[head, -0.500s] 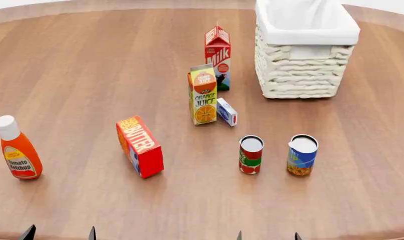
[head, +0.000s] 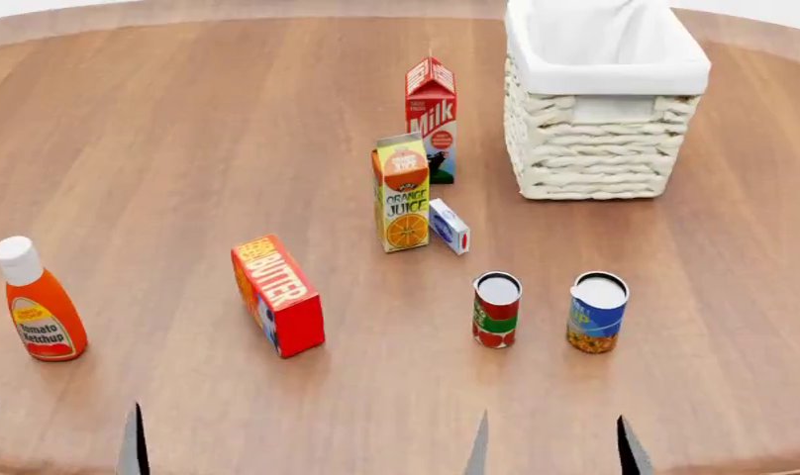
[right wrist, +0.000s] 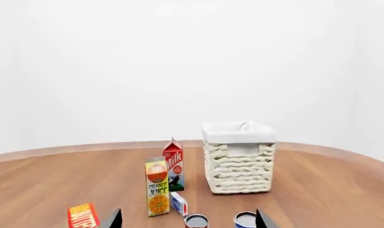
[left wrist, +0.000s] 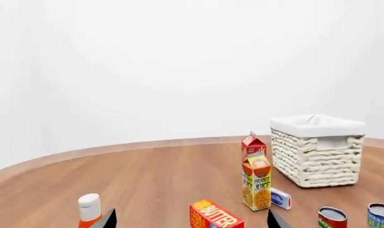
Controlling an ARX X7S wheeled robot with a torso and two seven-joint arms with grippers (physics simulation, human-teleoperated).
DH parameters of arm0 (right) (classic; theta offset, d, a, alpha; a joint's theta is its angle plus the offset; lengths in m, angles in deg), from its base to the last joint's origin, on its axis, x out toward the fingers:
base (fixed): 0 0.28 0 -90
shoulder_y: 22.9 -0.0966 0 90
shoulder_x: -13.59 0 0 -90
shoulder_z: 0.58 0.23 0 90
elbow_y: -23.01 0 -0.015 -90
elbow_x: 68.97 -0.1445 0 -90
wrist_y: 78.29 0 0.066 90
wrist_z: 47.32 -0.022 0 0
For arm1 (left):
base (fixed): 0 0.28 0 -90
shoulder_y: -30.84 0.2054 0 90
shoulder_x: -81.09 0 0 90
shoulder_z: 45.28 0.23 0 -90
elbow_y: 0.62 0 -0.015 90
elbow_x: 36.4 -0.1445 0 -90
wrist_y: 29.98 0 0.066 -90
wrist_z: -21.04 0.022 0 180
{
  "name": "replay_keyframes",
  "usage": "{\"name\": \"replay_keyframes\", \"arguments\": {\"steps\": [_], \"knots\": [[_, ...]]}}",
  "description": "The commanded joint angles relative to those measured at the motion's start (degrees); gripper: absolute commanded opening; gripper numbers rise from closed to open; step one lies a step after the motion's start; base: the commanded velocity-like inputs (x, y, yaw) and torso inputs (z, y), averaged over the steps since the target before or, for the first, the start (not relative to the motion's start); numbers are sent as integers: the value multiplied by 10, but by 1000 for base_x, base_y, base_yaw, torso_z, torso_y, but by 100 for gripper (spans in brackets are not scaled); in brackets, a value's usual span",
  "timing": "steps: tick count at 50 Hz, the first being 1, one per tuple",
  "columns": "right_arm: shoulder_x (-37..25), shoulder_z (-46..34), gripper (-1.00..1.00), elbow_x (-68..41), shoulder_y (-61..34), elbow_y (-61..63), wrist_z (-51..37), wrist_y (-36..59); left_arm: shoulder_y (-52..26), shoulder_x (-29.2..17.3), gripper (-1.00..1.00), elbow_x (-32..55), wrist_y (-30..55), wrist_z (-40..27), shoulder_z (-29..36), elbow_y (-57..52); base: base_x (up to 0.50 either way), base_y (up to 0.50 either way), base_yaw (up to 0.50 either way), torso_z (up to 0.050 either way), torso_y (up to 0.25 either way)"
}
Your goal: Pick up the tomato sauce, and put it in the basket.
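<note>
While both grippers only poke their dark fingertips in at the bottom edge of the head view, you can see they're spread wide with nothing between them: left gripper (head: 59,440) bottom left, right gripper (head: 553,445) bottom right of centre. The tomato sauce (head: 497,309) stands upright just right of centre in the lower half of the frame, red-and-green label, plain silvery top. Right beside it, not touching, is the blue-and-yellow can (head: 597,312), also upright. The right gripper sits directly below the gap between those two cans.

The basket (head: 598,158) is at the upper right, white liner folded over its rim, well apart from the tin. Bare wooden table (head: 175,148) lies between the tin and the basket. Up and left of the tin you've got the little blue-and-white box (head: 450,226) lying just beside the orange juice carton (head: 402,191), and the milk carton (head: 431,117) right behind that. The butter box (head: 277,293) sits left of centre, and the ketchup bottle (head: 35,300) is way over at the left edge, above the left gripper.

In the right wrist view, the tin's top (right wrist: 196,221) shows at the bottom edge between the fingertips, with the basket (right wrist: 239,166) further back
</note>
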Motion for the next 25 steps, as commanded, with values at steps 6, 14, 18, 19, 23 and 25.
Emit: {"name": "replay_keyframes", "arguments": {"steps": [6, 14, 18, 19, 23, 25], "knots": [[-22, -12, 100, -19, 55, 188, -27, 31, 55, -21, 100, -2, 52, -23, 9, -202, 0, 0, 0, 0, 0], [-29, -13, 100, -29, 54, 185, -31, 21, 50, -27, 100, -1, 50, -31, 15, -191, 126, 0, 0, 0, 0], [-33, -14, 100, -32, 54, 188, -36, 22, 52, -30, 100, 2, 51, -35, 16, -197, 500, 0, 0, 0, 0], [-34, -14, 100, -33, 54, 188, -37, 22, 51, -31, 100, 3, 51, -36, 16, -197, 500, 0, 0, 0, 0], [-38, -20, 100, -30, 53, 186, -39, 23, 50, -34, 100, 3, 51, -39, 21, -193, 500, 0, 0, 0, 0], [-39, -20, 100, -30, 51, 181, -42, 21, 50, -34, 100, 7, 52, -41, 19, -195, 500, 0, 0, 0, 0]]}}
